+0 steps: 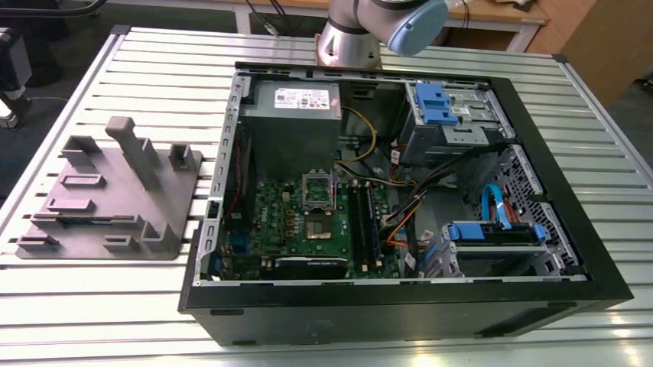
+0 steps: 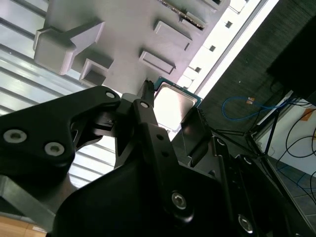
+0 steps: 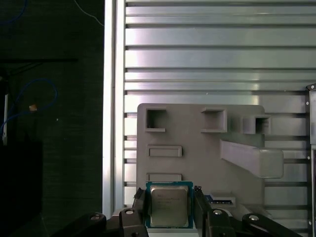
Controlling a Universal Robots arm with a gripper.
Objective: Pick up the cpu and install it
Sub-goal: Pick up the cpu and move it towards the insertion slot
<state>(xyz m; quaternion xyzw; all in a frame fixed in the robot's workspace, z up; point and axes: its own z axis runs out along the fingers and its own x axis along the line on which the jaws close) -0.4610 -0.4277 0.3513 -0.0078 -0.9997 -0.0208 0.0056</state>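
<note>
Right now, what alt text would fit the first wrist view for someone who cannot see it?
The hand grips the cpu by two opposite edges, silvery top facing the camera. Behind it lie a grey fixture tray with pockets and a slatted metal table.

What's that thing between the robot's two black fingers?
The cpu, a silvery square. The gripper is shut on it, with its fingers at either side, in both wrist views.
</note>
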